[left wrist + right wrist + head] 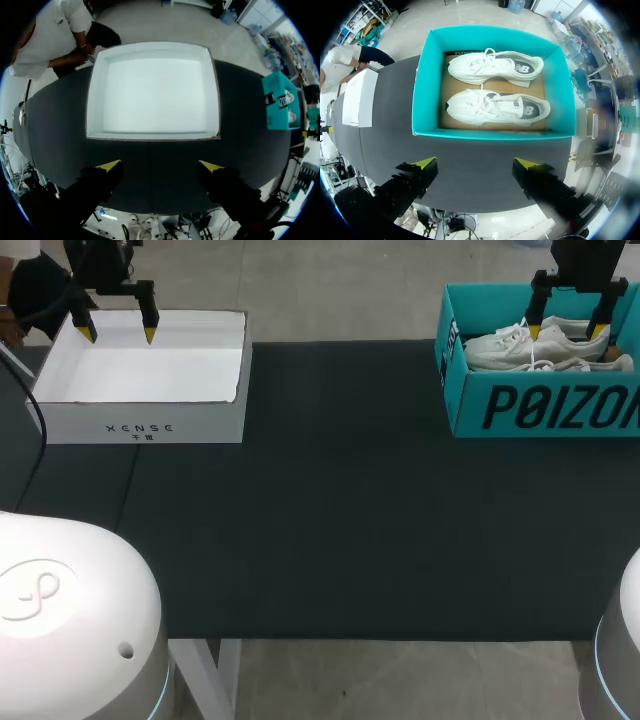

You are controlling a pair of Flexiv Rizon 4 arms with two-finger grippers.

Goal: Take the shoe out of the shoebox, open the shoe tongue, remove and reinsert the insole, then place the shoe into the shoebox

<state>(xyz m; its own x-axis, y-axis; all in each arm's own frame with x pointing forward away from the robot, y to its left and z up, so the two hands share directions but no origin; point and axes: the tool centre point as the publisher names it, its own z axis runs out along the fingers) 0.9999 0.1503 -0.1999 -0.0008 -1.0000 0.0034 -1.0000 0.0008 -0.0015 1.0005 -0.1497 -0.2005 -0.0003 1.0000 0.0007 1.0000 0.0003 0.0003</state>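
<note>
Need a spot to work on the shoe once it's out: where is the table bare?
The black mat between the white box and the teal shoebox is bare, and so is the strip toward the robot. The white box's floor is bare too. Crowded: the shoebox, its floor filled by two white shoes side by side.

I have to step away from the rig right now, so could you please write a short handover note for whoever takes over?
Grippers: left gripper open and empty, raised near the white box; right gripper open and empty, raised near the teal shoebox at the table's far right.
Things: both white shoes lie side by side in the teal shoebox, laced.
Done: nothing yet.
Left: take one shoe out, open its tongue, remove and reinsert the insole, put the shoe back.
</note>
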